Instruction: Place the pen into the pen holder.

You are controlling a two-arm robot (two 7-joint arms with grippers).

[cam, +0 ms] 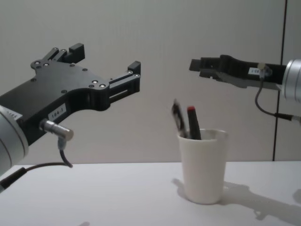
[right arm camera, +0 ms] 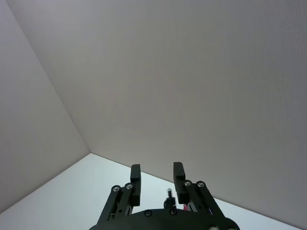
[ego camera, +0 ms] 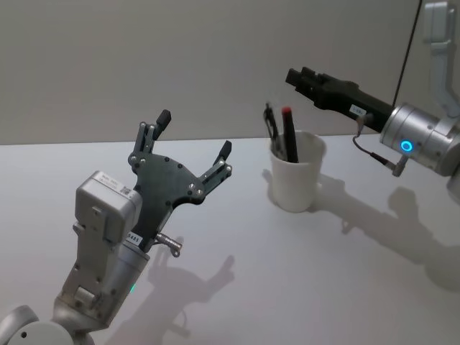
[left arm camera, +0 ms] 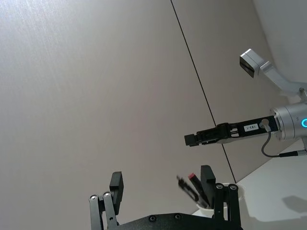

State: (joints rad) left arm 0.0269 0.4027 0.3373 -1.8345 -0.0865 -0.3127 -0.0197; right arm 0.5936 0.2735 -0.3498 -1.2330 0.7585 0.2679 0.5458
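A plain white paper pen holder (ego camera: 296, 176), tapered toward its base with a rolled rim, stands upright on a smooth matte white table (ego camera: 237, 287). Two slim pens lean inside it, tips rising past the rim toward 11 o'clock in the head view: a dark pen with a red cap (ego camera: 289, 133) and, touching or just beside it, a black pen (ego camera: 272, 129) with a clip. In the chest view the cup (cam: 202, 165) casts a soft shadow toward 4 o'clock across the tabletop.

Behind the table runs a flat grey-beige wall (cam: 155, 42), faintly brushed in texture, split by a thin dark vertical seam (cam: 285, 70) at the right.

The left gripper (ego camera: 195, 135), flat black plate with silver screws and blocky dark pads, is raised off the table at roughly 9 o'clock from the cup, well apart from it, its fingers spread wide and empty; its silver wrist housing and a small metal connector sit below. The right gripper (ego camera: 295, 75) reaches in level from 3 o'clock on a silver cylindrical wrist with a blue light ring, its tip hovering above the cup's rim, clear of the pens. In the right wrist view its two fingers (right arm camera: 135, 177) stand parallel with a narrow gap between them, grasping nothing.
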